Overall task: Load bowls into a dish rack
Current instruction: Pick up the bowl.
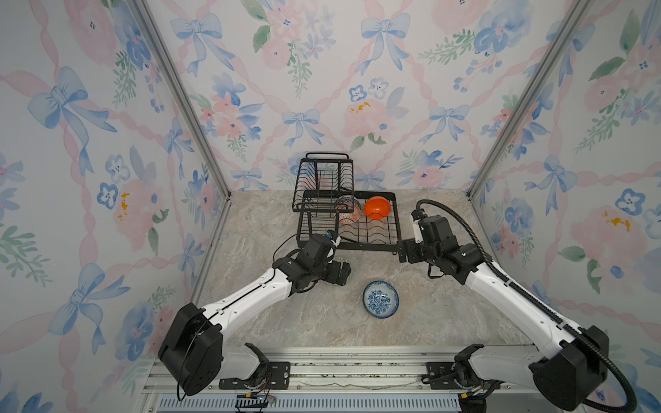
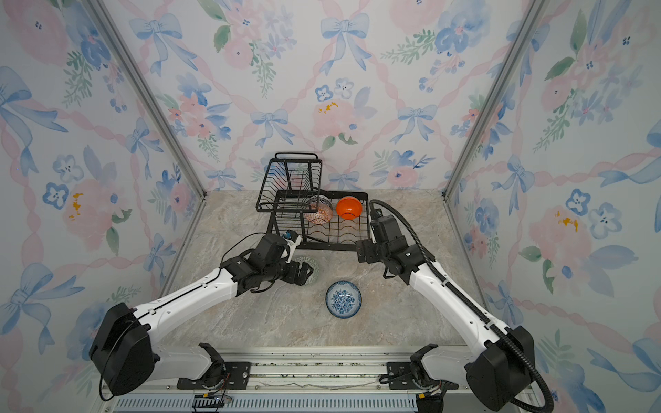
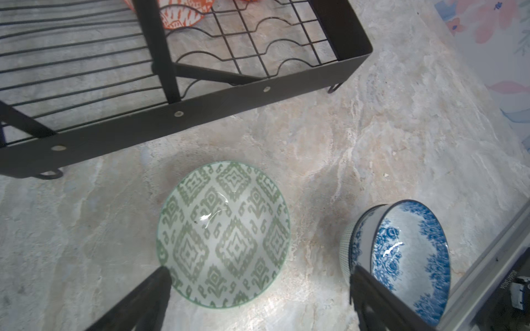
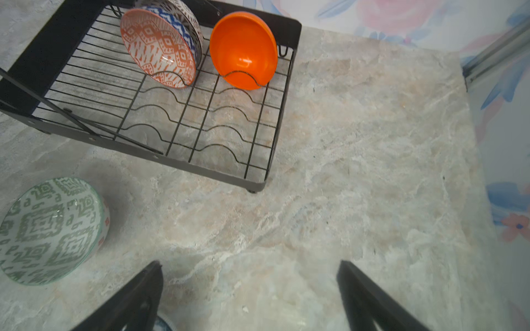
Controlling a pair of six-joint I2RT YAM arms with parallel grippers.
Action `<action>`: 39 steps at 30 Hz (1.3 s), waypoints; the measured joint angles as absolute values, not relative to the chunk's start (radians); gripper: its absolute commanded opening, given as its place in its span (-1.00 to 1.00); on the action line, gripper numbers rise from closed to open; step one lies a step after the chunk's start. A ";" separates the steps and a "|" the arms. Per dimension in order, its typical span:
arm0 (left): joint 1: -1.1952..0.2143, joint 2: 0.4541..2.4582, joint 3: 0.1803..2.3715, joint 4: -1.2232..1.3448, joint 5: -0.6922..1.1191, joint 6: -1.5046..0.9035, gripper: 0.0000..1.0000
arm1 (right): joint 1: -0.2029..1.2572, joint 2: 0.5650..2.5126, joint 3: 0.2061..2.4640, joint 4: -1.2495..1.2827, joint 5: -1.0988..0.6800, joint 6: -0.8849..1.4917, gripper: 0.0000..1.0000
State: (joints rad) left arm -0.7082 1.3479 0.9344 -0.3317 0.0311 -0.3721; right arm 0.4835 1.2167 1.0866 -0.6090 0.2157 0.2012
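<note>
In rack (image 4: pixel 218 174) slots, bowls (image 4: pixel 243 48) wedged on edge; left gripper (image 3: pixel 259 270), jaws apart, poised over green bowl (image 3: pixel 223 233); right gripper (image 4: pixel 249 263) likewise apart, empty.

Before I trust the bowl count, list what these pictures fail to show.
Green-patterned bowl: in a top view, mostly under the left arm.
Blue floral bowl: right wrist view, only a sliver, cut by the bottom edge.
Orange-patterned bowl: left wrist view, cut off by the top edge.
</note>
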 measured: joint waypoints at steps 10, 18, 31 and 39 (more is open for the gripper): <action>-0.849 1.431 0.991 -0.358 0.023 -0.405 0.81 | 0.312 1.087 1.033 -0.774 0.084 0.315 0.93; -0.919 1.498 1.020 -0.369 0.022 -0.426 0.50 | 0.274 1.126 0.963 -0.784 0.026 0.334 0.93; -0.936 1.608 1.072 -0.377 0.016 -0.421 -0.10 | 0.268 1.126 0.940 -0.765 0.006 0.333 0.93; -0.936 1.620 1.076 -0.381 0.016 -0.421 -0.40 | 0.253 1.126 0.940 -0.755 0.003 0.332 0.94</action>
State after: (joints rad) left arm -0.9360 1.6199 1.0756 -0.3813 0.0162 -0.4206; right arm 0.2531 1.1263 0.9398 -0.7551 0.0029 0.3321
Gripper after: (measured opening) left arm 0.304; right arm 0.967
